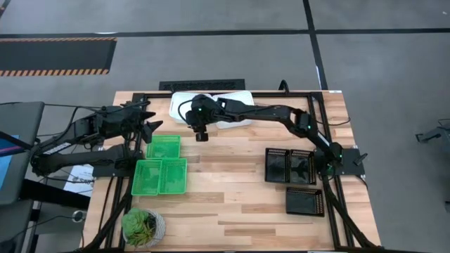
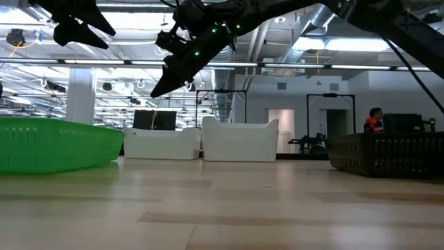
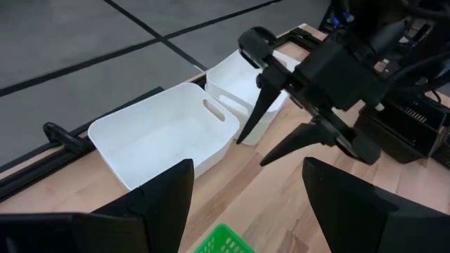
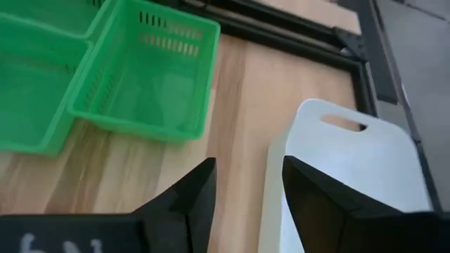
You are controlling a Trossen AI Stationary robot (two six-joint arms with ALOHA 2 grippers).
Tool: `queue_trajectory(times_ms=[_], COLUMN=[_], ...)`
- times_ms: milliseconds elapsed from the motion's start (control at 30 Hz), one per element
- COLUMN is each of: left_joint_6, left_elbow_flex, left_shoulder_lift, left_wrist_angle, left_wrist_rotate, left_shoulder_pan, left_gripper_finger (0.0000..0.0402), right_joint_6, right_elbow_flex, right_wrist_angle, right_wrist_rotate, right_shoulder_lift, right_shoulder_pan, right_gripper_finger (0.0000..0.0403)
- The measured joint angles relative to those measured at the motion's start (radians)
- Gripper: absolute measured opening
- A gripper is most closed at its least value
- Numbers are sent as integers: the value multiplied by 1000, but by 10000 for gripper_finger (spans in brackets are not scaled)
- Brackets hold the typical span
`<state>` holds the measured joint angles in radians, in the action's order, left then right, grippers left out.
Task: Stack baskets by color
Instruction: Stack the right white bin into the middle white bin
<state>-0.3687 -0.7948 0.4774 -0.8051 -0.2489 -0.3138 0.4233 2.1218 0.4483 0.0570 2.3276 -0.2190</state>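
Two white baskets (image 1: 232, 111) (image 3: 158, 133) stand side by side at the table's far edge. Three green baskets lie left of centre: one (image 1: 163, 146) farther back and two (image 1: 159, 176) side by side nearer. Black baskets (image 1: 281, 165) sit at the right, partly under my right arm, with another (image 1: 304, 202) nearer. My right gripper (image 1: 201, 137) (image 3: 252, 151) hangs open above the table just in front of the white baskets, its fingers slanting down, with nothing between them. My left gripper (image 1: 152, 121) (image 3: 246, 204) waits open at the far left, above the green baskets' far side.
A round potted plant (image 1: 143, 226) stands at the near left corner. A black frame (image 1: 232, 93) runs around the table's edge. Bare wood (image 1: 232, 197) lies between the green and black baskets. In the low view a person (image 2: 374, 119) sits in the room behind.
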Motion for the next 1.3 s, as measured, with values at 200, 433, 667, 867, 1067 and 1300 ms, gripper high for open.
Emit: queue_trajectory(times_ms=[200, 433, 667, 867, 1067, 1300], left_joint_6=[-1, -19, -20, -36, -36, -36], left_elbow_flex=[0, 0, 0, 0, 0, 0], left_shoulder_lift=[0, 0, 0, 0, 0, 0], left_wrist_angle=[0, 0, 0, 0, -6, -15], left_wrist_rotate=[0, 0, 0, 1, 1, 2], left_shoulder_pan=[0, 0, 0, 0, 0, 0], left_gripper_finger=[256, 256, 256, 256, 256, 256], right_joint_6=[-38, -41, -76, -85, -85, -87], right_elbow_flex=[-3, -3, -3, -3, -3, -3], right_wrist_angle=[22, 131, 195, 208, 208, 303], right_wrist_rotate=[-1, -20, -45, -45, -43, -42], right_shoulder_lift=[2, -2, -29, -32, -32, -32], right_shoulder_pan=[-5, -7, -7, 4, 10, 9], right_gripper_finger=[186, 182, 181, 180, 179, 181])
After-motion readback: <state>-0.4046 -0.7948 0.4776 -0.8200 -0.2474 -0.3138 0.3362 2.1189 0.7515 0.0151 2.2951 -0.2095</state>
